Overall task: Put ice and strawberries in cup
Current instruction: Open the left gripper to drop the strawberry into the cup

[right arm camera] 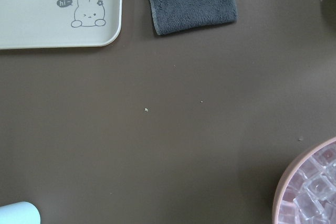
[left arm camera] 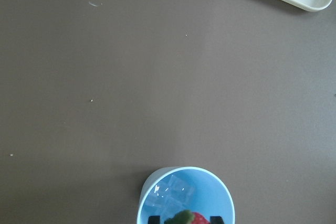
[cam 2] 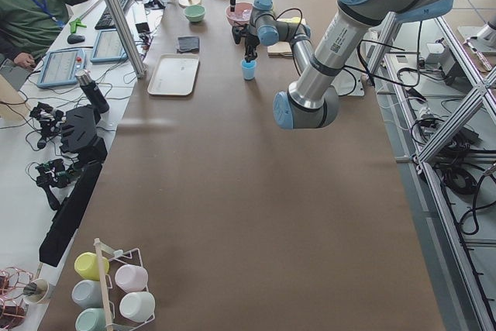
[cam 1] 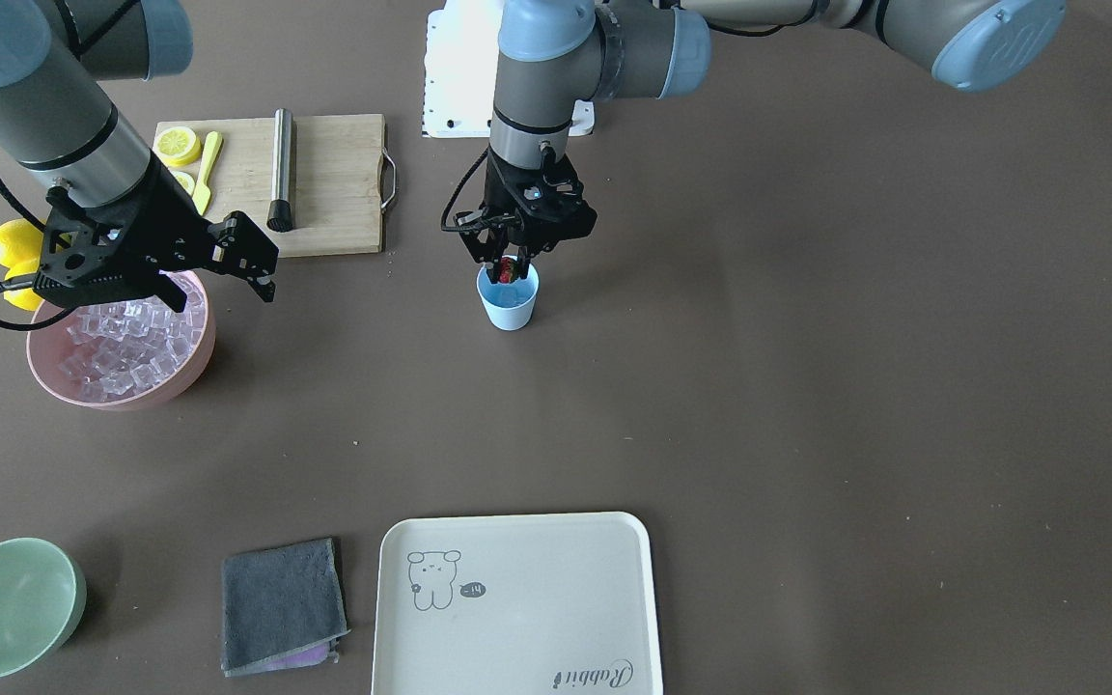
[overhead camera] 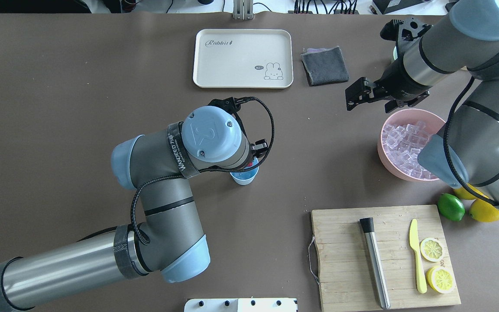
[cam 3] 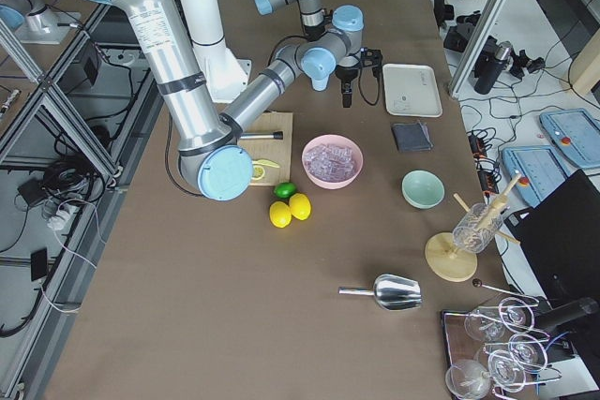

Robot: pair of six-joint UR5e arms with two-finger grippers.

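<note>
The light-blue cup [cam 1: 510,307] stands mid-table, and the left wrist view shows ice cubes [left arm camera: 173,190] inside it. My left gripper [cam 1: 506,273] hangs straight down over the cup's mouth, shut on the small red strawberry [cam 1: 507,270]. The left wrist view shows the berry [left arm camera: 195,217] with its green end between the fingertips, just above the cup's rim [left arm camera: 144,203]. My right gripper [cam 1: 262,275] looks open and empty, beside the pink bowl [cam 1: 180,381], which is full of ice [cam 1: 126,343]. It also shows in the overhead view [overhead camera: 352,97].
A wooden cutting board [cam 1: 324,183] holds lemon slices, a yellow knife and a metal muddler. Whole lemons and a lime [overhead camera: 451,207] lie beside the pink bowl. A cream tray [cam 1: 517,598], a grey cloth [cam 1: 281,603] and a green bowl [cam 1: 6,608] sit along the far edge.
</note>
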